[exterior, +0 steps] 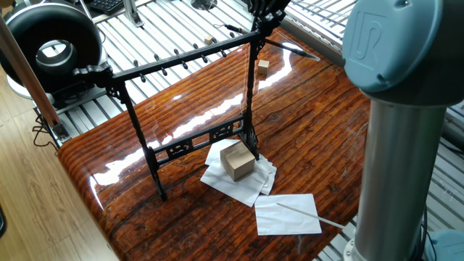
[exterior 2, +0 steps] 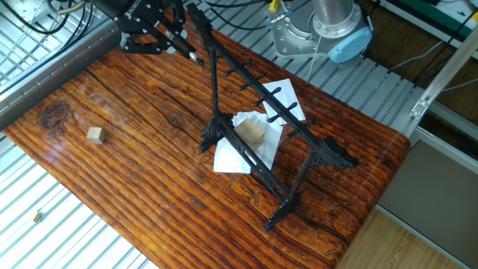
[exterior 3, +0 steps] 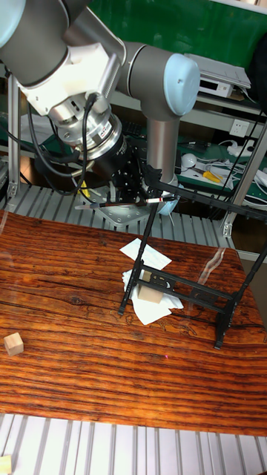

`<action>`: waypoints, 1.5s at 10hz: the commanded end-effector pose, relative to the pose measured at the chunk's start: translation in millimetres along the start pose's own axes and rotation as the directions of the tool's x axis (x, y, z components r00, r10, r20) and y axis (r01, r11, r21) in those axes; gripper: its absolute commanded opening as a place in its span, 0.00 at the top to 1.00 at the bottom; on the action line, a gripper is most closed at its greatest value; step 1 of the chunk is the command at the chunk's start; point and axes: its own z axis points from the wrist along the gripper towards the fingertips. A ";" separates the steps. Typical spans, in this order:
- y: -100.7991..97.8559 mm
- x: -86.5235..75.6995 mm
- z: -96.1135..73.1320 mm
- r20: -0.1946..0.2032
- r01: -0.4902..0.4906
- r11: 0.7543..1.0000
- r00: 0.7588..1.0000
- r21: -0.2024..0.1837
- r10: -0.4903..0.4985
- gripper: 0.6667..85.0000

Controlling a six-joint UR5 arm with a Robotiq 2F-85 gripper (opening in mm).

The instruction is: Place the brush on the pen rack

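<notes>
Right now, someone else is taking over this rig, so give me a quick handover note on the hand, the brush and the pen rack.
Hand: shut on the brush, holding it roughly level, above the table, beside one end of the rack's top bar.
Pen rack: standing upright on the wooden table, one foot on crumpled paper with a small cardboard box; no brush on its pegs.
Done: brush picked up and carried to the rack.
Left: set the brush on the rack, open the hand, back away.

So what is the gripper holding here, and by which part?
The gripper holds the brush, level, gripped around mid-length, both ends sticking out.
</notes>
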 end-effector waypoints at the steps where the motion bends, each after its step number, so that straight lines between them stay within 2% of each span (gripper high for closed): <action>1: -0.6 3.1 1.6 0.009 0.011 1.000 1.000 0.020 -0.011 1.00; 6: 1.1 4.1 1.6 0.009 0.021 0.999 1.000 0.025 -0.022 1.00; 9: 11.6 -1.6 0.7 0.028 0.059 0.998 0.998 -0.004 -0.059 1.00; 15: 11.0 1.7 2.6 0.028 0.095 0.995 0.995 0.011 -0.095 1.00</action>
